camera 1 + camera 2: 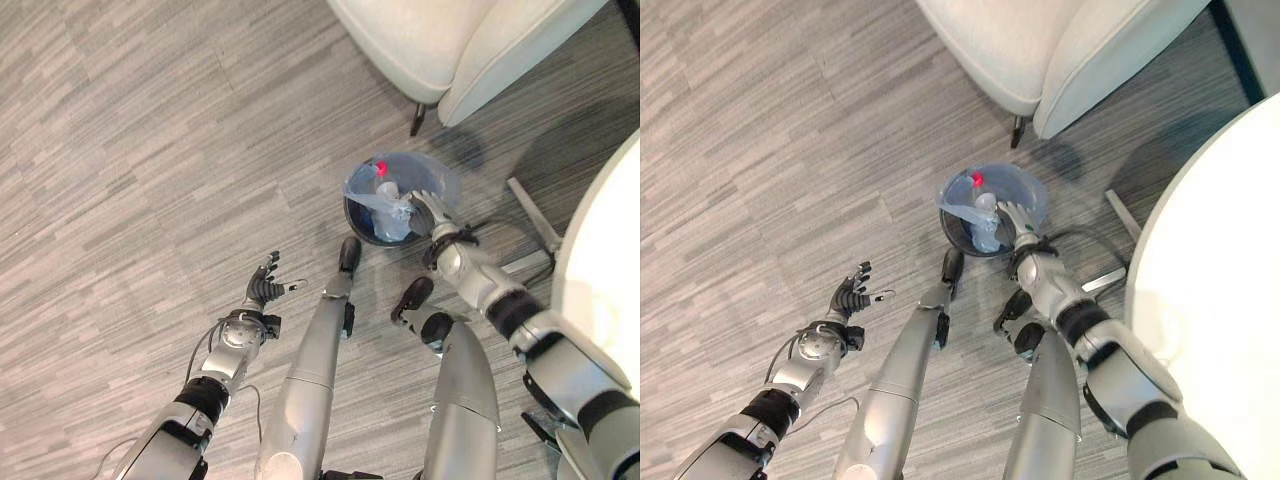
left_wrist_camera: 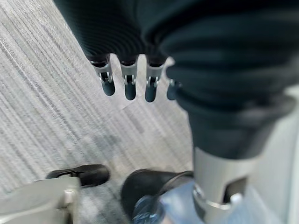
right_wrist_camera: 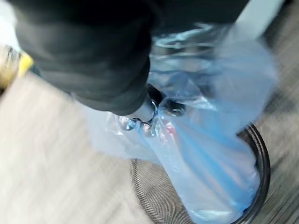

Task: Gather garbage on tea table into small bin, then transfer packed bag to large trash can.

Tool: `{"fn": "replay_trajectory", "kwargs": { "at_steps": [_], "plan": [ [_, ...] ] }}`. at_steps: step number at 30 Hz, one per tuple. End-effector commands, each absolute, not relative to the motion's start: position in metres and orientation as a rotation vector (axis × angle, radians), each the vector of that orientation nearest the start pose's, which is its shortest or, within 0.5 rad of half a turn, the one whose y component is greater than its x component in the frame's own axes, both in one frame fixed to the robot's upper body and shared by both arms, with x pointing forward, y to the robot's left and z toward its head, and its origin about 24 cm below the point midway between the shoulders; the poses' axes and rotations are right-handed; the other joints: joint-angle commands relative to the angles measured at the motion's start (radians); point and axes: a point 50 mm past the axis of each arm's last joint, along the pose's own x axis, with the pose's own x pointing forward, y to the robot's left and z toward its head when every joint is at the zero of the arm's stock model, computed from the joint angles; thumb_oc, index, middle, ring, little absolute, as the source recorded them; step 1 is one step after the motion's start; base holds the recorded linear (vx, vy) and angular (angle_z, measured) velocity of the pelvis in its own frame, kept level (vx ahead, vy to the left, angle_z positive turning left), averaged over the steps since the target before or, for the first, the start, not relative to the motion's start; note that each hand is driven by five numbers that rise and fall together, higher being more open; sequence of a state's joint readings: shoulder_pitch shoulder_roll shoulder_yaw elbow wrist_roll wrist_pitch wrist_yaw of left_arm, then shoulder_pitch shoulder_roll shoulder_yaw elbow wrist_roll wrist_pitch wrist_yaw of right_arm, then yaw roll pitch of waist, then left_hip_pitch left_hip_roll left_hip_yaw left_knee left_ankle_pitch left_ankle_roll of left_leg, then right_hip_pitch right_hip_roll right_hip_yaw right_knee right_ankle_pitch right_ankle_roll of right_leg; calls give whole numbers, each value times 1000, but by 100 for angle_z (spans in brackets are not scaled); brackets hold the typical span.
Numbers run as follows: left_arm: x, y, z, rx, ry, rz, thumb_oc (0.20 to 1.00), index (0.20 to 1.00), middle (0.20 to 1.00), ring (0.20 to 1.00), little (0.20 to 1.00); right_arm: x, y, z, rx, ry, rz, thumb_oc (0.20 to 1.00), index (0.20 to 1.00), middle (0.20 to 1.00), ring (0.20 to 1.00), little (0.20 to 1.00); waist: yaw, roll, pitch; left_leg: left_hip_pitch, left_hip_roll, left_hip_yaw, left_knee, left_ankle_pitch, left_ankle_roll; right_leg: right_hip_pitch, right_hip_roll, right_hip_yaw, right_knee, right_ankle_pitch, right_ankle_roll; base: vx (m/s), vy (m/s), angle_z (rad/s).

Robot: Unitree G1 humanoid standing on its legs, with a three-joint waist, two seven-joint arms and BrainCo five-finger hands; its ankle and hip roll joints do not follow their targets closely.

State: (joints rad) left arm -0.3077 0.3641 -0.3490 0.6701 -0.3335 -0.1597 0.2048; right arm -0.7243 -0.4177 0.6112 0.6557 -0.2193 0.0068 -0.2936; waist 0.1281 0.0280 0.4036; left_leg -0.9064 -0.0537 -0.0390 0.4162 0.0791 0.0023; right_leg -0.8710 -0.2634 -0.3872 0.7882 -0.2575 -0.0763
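Note:
A small black mesh bin (image 1: 354,226) stands on the grey floor, lined with a blue plastic bag (image 1: 425,177). A bottle with a red cap (image 1: 381,168) lies among the rubbish inside the bag. My right hand (image 1: 432,210) is at the bin's near rim. In the right wrist view its fingers (image 3: 150,122) are curled round bunched bag plastic (image 3: 210,154), which rises out of the bin (image 3: 262,161). My left hand (image 1: 265,290) hovers over bare floor to the left of the bin, fingers (image 2: 130,86) straight and holding nothing.
A white armchair (image 1: 450,40) stands just behind the bin on a dark leg (image 1: 416,120). The white round tea table (image 1: 600,270) fills the right edge, with its metal base (image 1: 533,212) on the floor beside the bin. Grey floor spreads to the left.

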Motion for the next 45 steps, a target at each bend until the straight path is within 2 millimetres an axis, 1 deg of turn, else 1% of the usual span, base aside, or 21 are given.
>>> {"fn": "replay_trajectory", "kwargs": {
  "at_steps": [1,5,6,10,12,16,18,20,21,22,24,25,28,30,32,33,34,35,37,40,45],
  "plan": [
    [281,205,-24,213,297,68,1000,1000,1000,1000,1000,362,-122,112,-750,-263,157,200,200,200,200,200,15,-8,0,93,-6,39,-34,-100,-5,76,27,103,-130,39,126,0,0,0],
    [258,216,-42,199,370,91,1000,1000,1000,1000,1000,332,-122,105,-550,-298,212,200,200,200,200,200,-14,-42,-31,338,13,37,-166,-82,-23,329,59,72,-297,76,141,68,-28,-11],
    [240,218,-54,195,420,89,1000,1000,1000,1000,1000,314,-125,110,-460,-351,226,200,200,200,200,200,-34,-52,-69,479,26,43,-265,-39,-28,480,87,43,-422,125,143,88,-6,-19],
    [221,224,-65,213,472,89,1000,1000,1000,1000,1000,300,-130,113,-389,-376,231,200,200,200,200,200,-54,-68,-132,598,35,54,-341,-32,-38,610,111,44,-527,145,159,123,9,-14],
    [197,231,-76,211,532,100,1000,1000,1000,1000,1000,287,-129,112,-356,-380,282,200,200,200,200,200,-64,-73,-205,731,33,84,-419,-39,-31,727,134,69,-635,179,185,255,139,-16],
    [182,233,-80,204,558,101,1000,1000,1000,1000,1000,282,-123,113,-328,-385,315,200,200,200,200,200,-54,-67,-234,829,31,116,-458,-61,-12,778,129,99,-639,193,206,120,102,-53],
    [179,233,-79,209,555,90,1000,1000,1000,1000,1000,280,-122,113,-319,-384,324,200,200,200,200,200,-47,-63,-235,858,33,125,-464,-67,-6,786,130,124,-623,189,209,-19,34,-40],
    [193,234,-70,236,506,78,1000,1000,1000,1000,1000,279,-127,117,-340,-407,305,200,200,200,200,200,-70,-52,-216,815,44,101,-430,-46,-1,746,192,290,-499,151,201,-297,-72,24],
    [201,233,-65,242,481,73,1000,1000,1000,1000,1000,279,-130,117,-353,-410,291,200,200,200,200,200,-75,-51,-220,784,44,81,-415,-28,-2,749,219,336,-438,134,193,-373,-201,81],
    [205,231,-61,244,455,71,1000,1000,1000,1000,1000,279,-134,116,-366,-405,271,200,200,200,200,200,-68,-59,-228,747,38,56,-409,-6,-16,791,239,362,-466,101,175,-289,-225,97],
    [205,230,-61,240,453,72,1000,1000,1000,1000,1000,280,-136,114,-370,-393,264,200,200,200,200,200,-51,-72,-236,696,33,37,-399,30,-41,844,256,358,-566,69,147,-238,-263,114],
    [205,228,-62,194,458,88,1000,1000,1000,1000,1000,281,-140,111,-368,-376,244,200,200,200,200,200,-38,-67,-230,635,42,20,-398,94,-86,862,294,353,-644,56,124,-320,-289,83],
    [204,223,-64,171,466,81,1000,1000,1000,1000,1000,282,-147,109,-376,-359,218,200,200,200,200,200,-35,-50,-211,596,50,13,-414,129,-111,861,320,322,-674,66,111,-302,-174,72],
    [208,221,-60,183,447,59,1000,1000,1000,1000,1000,284,-149,111,-382,-364,215,200,200,200,200,200,-47,-54,-187,583,50,38,-355,89,-92,838,306,293,-663,78,109,-326,-60,69],
    [211,220,-55,197,421,39,1000,1000,1000,1000,1000,284,-149,113,-384,-366,227,200,200,200,200,200,-67,-77,-190,606,64,89,-274,4,-59,821,267,255,-678,105,115,-213,-13,75],
    [211,220,-55,196,421,39,1000,1000,1000,1000,1000,284,-149,113,-384,-366,227,200,200,200,200,200,-67,-76,-191,602,65,88,-274,6,-59,819,269,255,-679,108,115,-148,-8,78],
    [216,218,-49,214,387,18,1000,1000,1000,1000,1000,283,-148,115,-379,-373,247,200,200,200,200,200,-76,-100,-191,614,57,81,-171,-71,-53,811,236,237,-690,131,117,-164,2,81],
    [225,213,-37,220,329,-10,1000,1000,1000,1000,1000,283,-145,119,-363,-386,271,200,200,200,200,200,-89,-117,-196,652,74,82,-120,-140,-51,803,213,212,-706,149,119,-163,2,55],
    [226,211,-35,217,318,-18,1000,1000,1000,1000,1000,283,-144,118,-357,-381,275,200,200,200,200,200,-95,-118,-203,670,84,85,-127,-146,-51,801,209,201,-716,152,119,-33,20,52],
    [232,200,-21,250,242,-91,1000,1000,1000,1000,1000,283,-144,120,-349,-382,289,200,200,200,200,200,-111,-101,-238,777,109,98,-278,-132,-63,814,213,168,-750,175,132,61,96,41],
    [241,186,3,320,123,-206,1000,1000,1000,1000,1000,282,-136,122,-304,-386,347,200,200,200,200,200,-113,-104,-273,862,90,116,-416,-118,-62,844,205,176,-800,212,158,57,120,3]
  ]
}}
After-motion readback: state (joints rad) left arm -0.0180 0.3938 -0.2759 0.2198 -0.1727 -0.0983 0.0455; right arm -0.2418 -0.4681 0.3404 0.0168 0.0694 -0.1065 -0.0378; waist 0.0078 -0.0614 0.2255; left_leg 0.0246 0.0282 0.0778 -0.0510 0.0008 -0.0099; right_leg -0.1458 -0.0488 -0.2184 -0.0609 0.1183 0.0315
